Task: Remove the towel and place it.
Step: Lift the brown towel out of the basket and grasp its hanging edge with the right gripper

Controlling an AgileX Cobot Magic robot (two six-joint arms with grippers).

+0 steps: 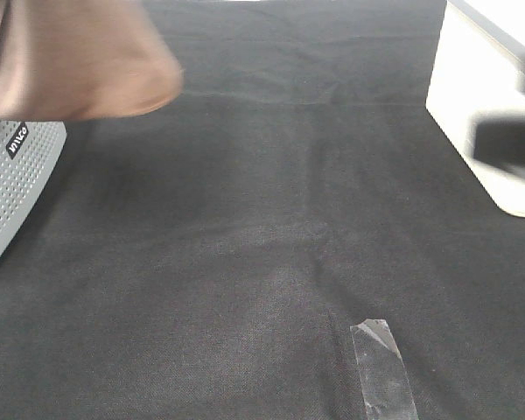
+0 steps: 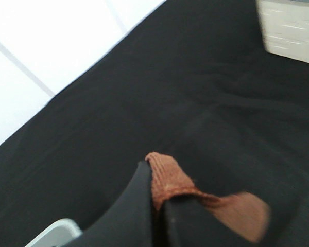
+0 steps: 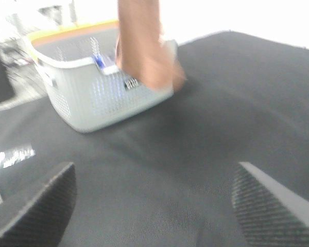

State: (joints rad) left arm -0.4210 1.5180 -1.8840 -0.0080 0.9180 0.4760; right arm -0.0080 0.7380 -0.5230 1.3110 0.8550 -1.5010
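Left wrist, fingers (image 2: 129,216) pinching towel (image 2: 170,182), right wrist, towel near basket (image 3: 87,103)

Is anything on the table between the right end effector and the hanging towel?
Nothing visible. Only bare black table covering lies between the open right end effector and the towel, pinched in the left end effector. The grey basket sits beyond the towel.
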